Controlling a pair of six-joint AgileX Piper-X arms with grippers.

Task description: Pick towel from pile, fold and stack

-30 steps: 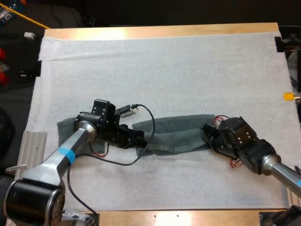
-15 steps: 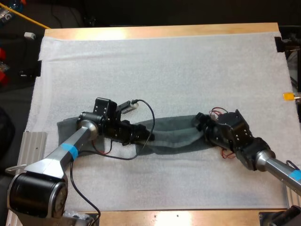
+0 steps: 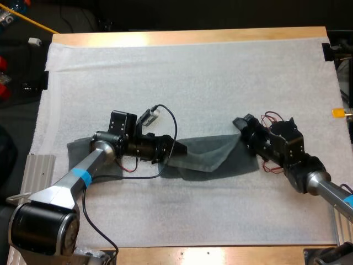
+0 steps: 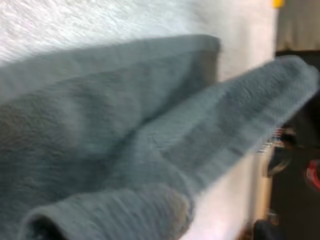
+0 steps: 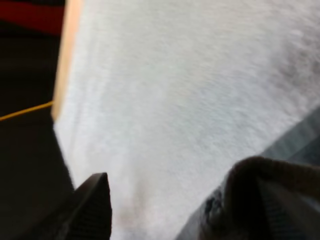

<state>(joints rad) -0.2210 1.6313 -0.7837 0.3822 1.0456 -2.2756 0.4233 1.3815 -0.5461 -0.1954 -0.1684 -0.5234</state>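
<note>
A dark grey-green towel [image 3: 207, 157] lies stretched left to right across the near middle of the white mat, with a loose flap folded over its middle. My left gripper [image 3: 179, 148] is raised over the towel's left part, pointing right. The left wrist view looks closely along the towel [image 4: 115, 125], with a raised fold nearest the camera. My right gripper [image 3: 242, 122] hovers over the towel's far right corner. Its fingers [image 5: 95, 200] stand well apart with bare mat between them, and the towel's edge [image 5: 300, 135] lies beside the other finger.
The white mat [image 3: 187, 72] stretches wide on the far side of the towel. A ribbed metal piece [image 3: 38, 171] sits at the mat's left edge. The wooden table edge [image 3: 187, 36] runs along the far side.
My right gripper has opened and moved toward the far side. My left gripper moved right over the towel, whose middle flap has shifted.
</note>
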